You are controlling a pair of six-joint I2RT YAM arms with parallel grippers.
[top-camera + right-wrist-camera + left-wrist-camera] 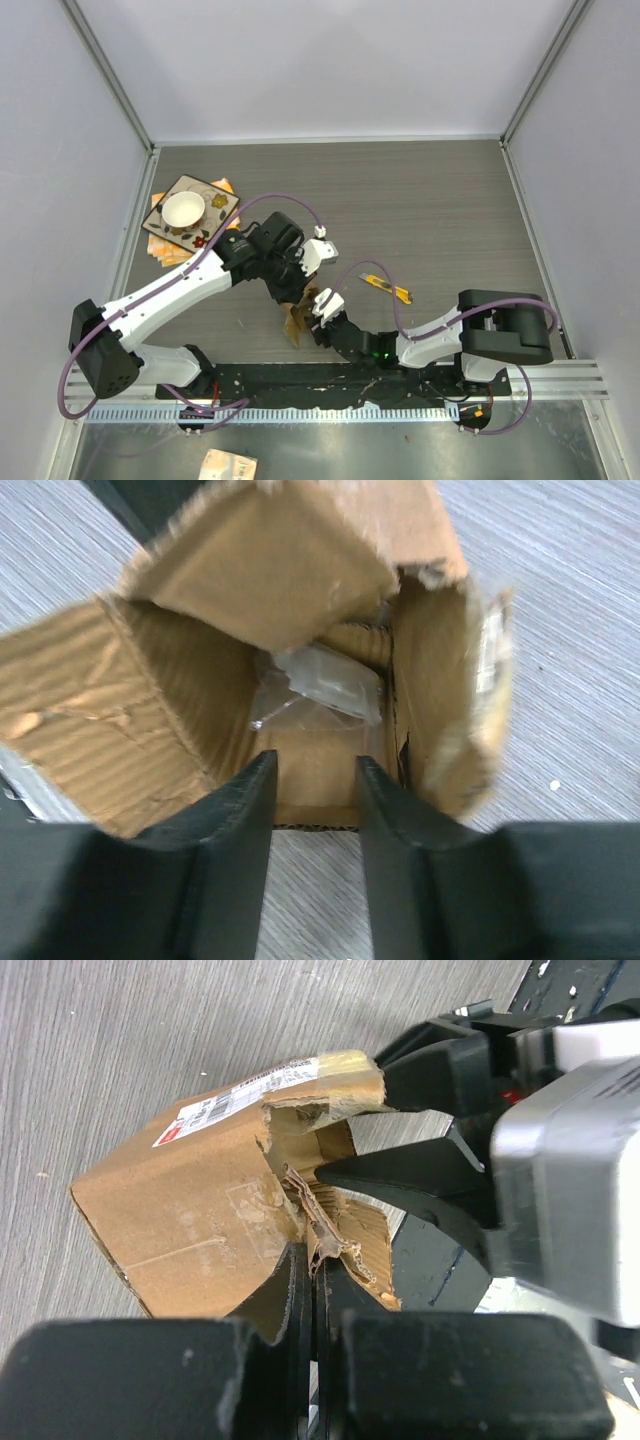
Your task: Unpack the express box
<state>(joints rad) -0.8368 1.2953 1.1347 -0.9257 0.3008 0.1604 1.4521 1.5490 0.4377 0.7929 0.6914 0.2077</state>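
The express box (pixel 190 1210) is a small brown cardboard parcel with a white label and torn-open flaps, held up above the table near the table's front edge (pixel 296 318). My left gripper (pixel 318 1260) is shut on a torn flap of the box. My right gripper (pixel 315 770) is open, its fingers pointing into the box's open mouth (pixel 300 660). A clear plastic bag (pixel 320 685) lies inside the box, just beyond the right fingertips. In the top view the two grippers meet at the box, left (pixel 292 285) above it, right (pixel 325 320) beside it.
A yellow utility knife (pixel 386 288) lies on the table right of the box. A flower-patterned tray with a white bowl (pixel 185 212) sits at the far left. A black rail (pixel 330 385) runs along the near edge.
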